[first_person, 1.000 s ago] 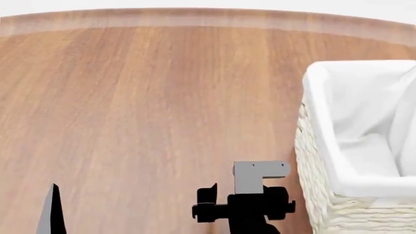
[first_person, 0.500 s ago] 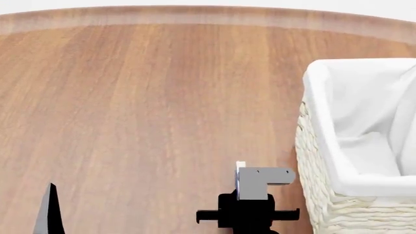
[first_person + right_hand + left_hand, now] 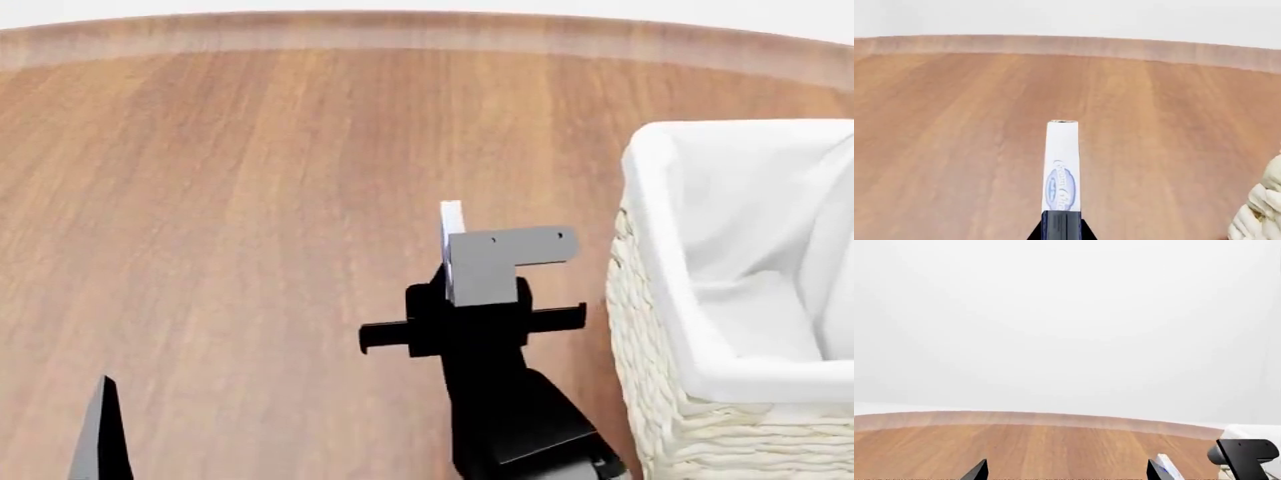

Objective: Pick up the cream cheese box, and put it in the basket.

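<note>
Much of the scene is cut off or hidden. At the far left of the head view, only a thin grey and black sliver of the left gripper (image 3: 102, 432) pokes up from the bottom edge. The left wrist view shows just two dark finger tips at its lower edge with a wide stretch of wooden table (image 3: 267, 200) between them, so its fingers stand well apart and hold nothing.

Toward the middle of the head view, the right gripper (image 3: 451, 262) rises on a black arm above the table. A grey bracket on top of it covers its fingers, so the gap between them cannot be seen there. In the right wrist view, the fingers are pressed closed on the bottom end of the cream cheese box (image 3: 1062, 165), which stands upright on its narrow edge, white with a blue oval label. The label text is too blurred to read. In the head view, only a small white strip of the box pokes out beside the bracket. The box is held up off the table, just left of the basket (image 3: 641, 400) and outside it.

At the right, the woven cream basket with its white cloth liner is cropped by the frame edge. Its far side and most of its inside are out of sight.
</note>
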